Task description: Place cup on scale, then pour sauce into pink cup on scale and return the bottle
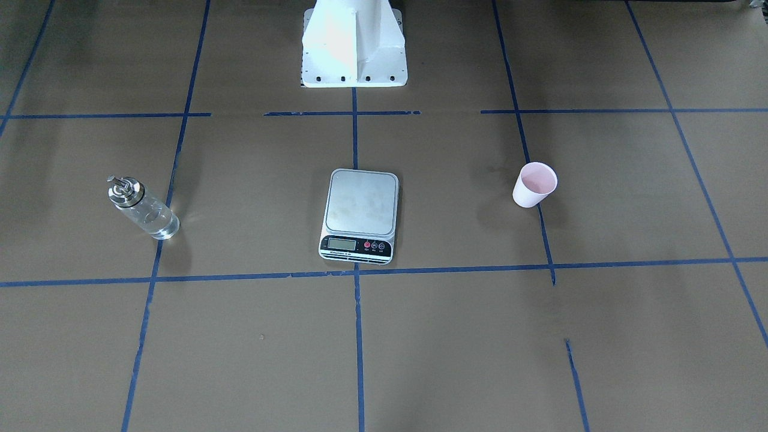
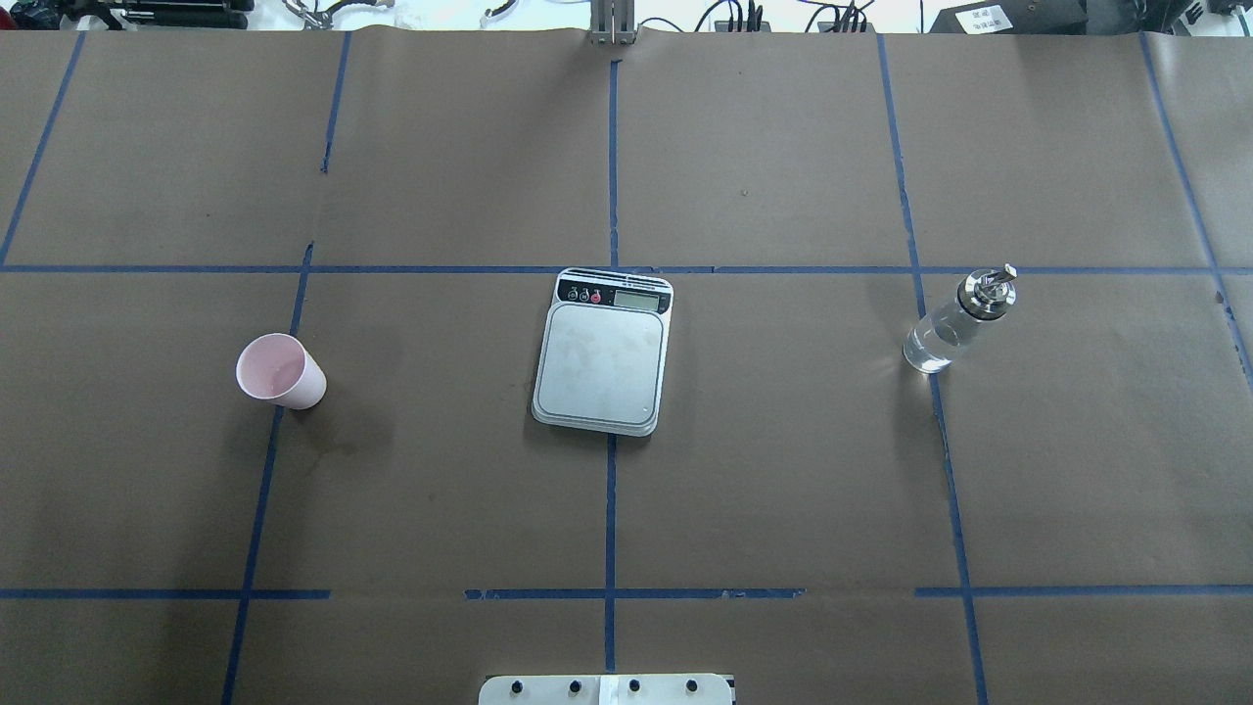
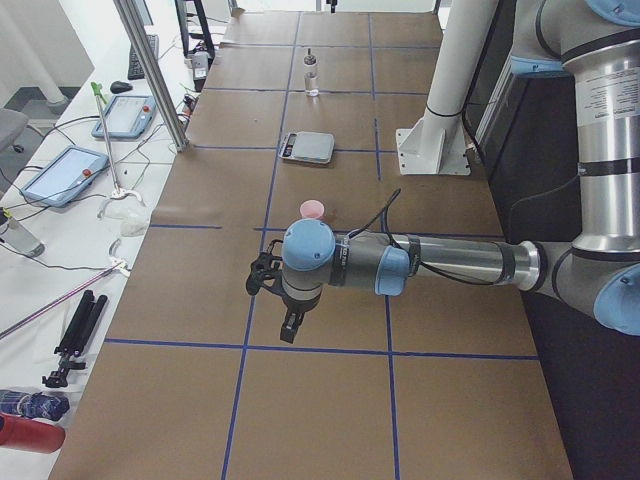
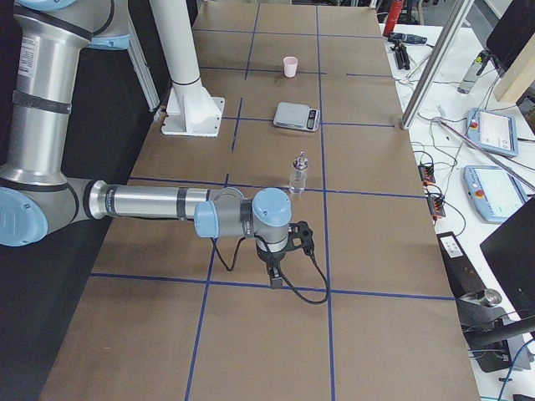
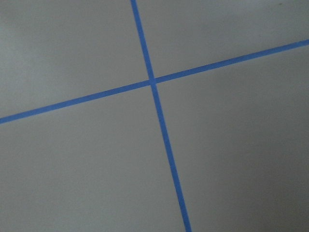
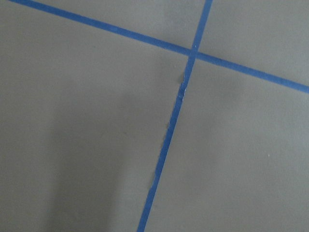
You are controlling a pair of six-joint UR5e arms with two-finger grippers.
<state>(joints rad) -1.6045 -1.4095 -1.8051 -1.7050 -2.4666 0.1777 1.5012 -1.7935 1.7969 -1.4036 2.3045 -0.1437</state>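
The pink cup [image 2: 281,372] stands upright on the table's left part; it also shows in the front view [image 1: 534,186]. The scale [image 2: 604,357] lies in the middle with a bare steel platform [image 1: 362,204]. The clear glass bottle [image 2: 954,323] with its metal spout stands on the right [image 1: 144,210], with clear sauce inside. My left gripper [image 3: 290,320] hangs above the table well short of the cup [image 3: 313,208]. My right gripper [image 4: 274,271] hangs short of the bottle [image 4: 298,174]. Both are open.
Brown paper with blue tape grid lines [image 2: 609,509] covers the table. The white robot base [image 1: 354,45] stands at the near edge, in front of the scale. Both wrist views show only paper and tape crossings [image 5: 151,81]. Tablets and cables [image 3: 60,175] lie on the bench beyond the table's far edge.
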